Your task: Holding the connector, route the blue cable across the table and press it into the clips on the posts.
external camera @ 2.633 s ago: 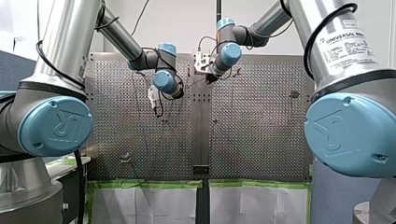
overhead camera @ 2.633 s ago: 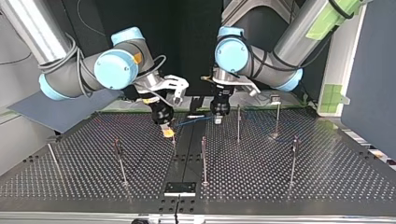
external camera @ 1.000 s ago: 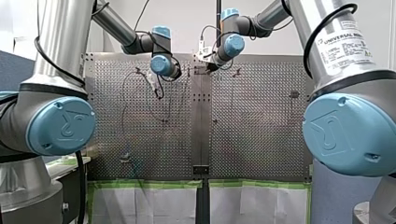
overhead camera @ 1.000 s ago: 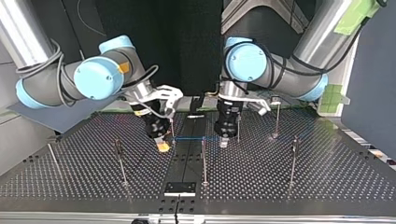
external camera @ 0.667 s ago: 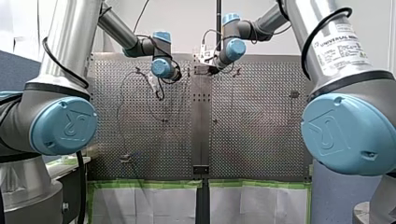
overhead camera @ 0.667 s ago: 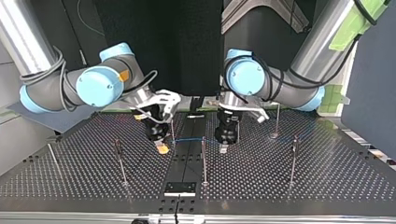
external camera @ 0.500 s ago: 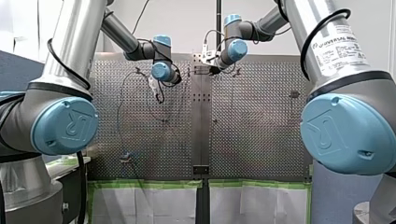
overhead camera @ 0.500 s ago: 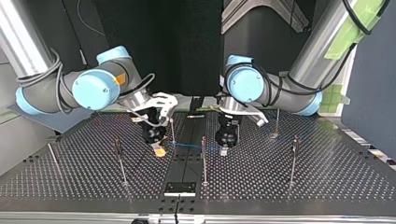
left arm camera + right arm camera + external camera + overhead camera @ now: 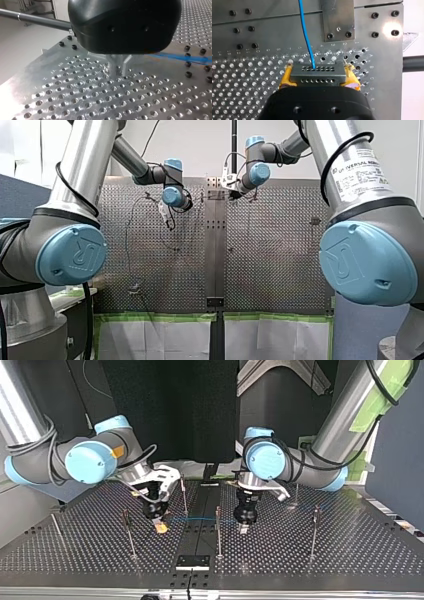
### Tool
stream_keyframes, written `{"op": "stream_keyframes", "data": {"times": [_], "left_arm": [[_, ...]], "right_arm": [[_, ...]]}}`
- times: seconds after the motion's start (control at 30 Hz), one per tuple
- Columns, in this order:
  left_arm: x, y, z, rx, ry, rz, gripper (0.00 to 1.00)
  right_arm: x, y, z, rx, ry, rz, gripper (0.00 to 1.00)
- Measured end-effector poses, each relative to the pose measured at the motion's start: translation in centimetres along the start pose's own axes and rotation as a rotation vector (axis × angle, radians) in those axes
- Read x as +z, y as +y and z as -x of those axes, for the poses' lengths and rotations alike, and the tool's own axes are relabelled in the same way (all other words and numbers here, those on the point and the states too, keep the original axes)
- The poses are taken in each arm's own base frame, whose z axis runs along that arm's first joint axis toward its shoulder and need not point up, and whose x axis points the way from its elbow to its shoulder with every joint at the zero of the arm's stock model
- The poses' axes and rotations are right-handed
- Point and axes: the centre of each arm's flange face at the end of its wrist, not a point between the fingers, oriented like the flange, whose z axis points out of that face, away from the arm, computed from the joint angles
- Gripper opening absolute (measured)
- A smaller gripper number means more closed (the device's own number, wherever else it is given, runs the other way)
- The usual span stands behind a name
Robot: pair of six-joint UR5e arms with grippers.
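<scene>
On the perforated table point(image 9: 325, 560) our two grippers sit either side of the centre strip point(image 9: 197, 502), well in from the side edges. Our left gripper point(image 9: 117, 73) has its metal fingers point(image 9: 112, 67) a little apart; we can't tell if anything's caught in them. Our right gripper point(image 9: 318, 72) is clamped, yellow pads point(image 9: 284, 78) on the grey connector point(image 9: 316, 79). The blue cable point(image 9: 197, 520) runs from it across a post point(image 9: 218, 535) to the left one.

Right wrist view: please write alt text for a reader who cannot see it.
My right gripper, with yellow pads, is shut on a grey rectangular connector with rows of small holes. A thin blue cable runs from the connector away over the perforated metal table.
</scene>
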Motion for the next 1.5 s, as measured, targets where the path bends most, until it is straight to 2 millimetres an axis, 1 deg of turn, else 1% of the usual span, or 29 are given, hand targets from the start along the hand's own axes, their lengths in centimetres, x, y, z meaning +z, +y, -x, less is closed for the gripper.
{"op": "stream_keyframes", "data": {"times": [0.07, 0.1, 0.13, 0.27, 0.47, 0.6, 0.9, 1.0, 1.17, 1.3, 1.4, 1.5], "left_arm": [[-0.1, 0.0, -0.1, 0.004, 0.005, 0.009, 0.89], [-0.3, -0.1, -0.1, 0.008, 0.010, 0.014, 0.89], [-0.4, -0.1, -0.2, 0.012, 0.014, 0.020, 1.00], [-1.0, -0.3, 0.0, 0.034, 0.033, 0.040, 1.00], [-2.8, -1.4, 1.4, 0.043, 0.059, 0.037, 1.00], [-4.7, -2.2, 1.7, 0.049, 0.096, 0.011, 1.00], [-9.5, -3.5, 1.5, 0.064, 0.192, -0.038, 1.00], [-10.6, -4.0, 2.0, 0.064, 0.194, -0.049, 1.00], [-12.0, -5.3, 3.6, 0.075, 0.162, -0.079, 1.00], [-12.7, -7.0, 5.1, 0.077, 0.114, -0.106, 1.00], [-12.7, -8.2, 5.5, 0.074, 0.092, -0.115, 1.00], [-12.5, -9.3, 5.2, 0.077, 0.094, -0.115, 1.00]], "right_arm": [[0.0, 0.2, 0.0, 0.000, 0.000, 0.003, 0.00], [0.0, 0.3, 0.0, 0.000, 0.000, 0.004, 0.00], [0.0, 0.4, -0.1, 0.001, 0.000, 0.006, 0.00], [0.0, 0.8, -0.1, 0.001, 0.001, 0.012, 0.00], [0.0, 1.3, -0.2, 0.002, 0.000, 0.024, 0.00], [0.0, 1.5, -0.2, 0.002, 0.001, 0.029, 0.00], [0.0, 2.1, -0.4, 0.003, 0.003, 0.038, 0.00], [0.0, 2.2, -0.4, 0.003, 0.003, 0.040, 0.00], [0.0, 2.7, -0.5, 0.004, 0.003, 0.047, 0.00], [0.0, 3.2, -0.5, 0.009, 0.004, 0.054, 0.00], [0.0, 3.5, -0.6, 0.013, 0.004, 0.058, 0.00], [0.0, 3.6, -0.6, 0.015, 0.004, 0.059, 0.00]]}}
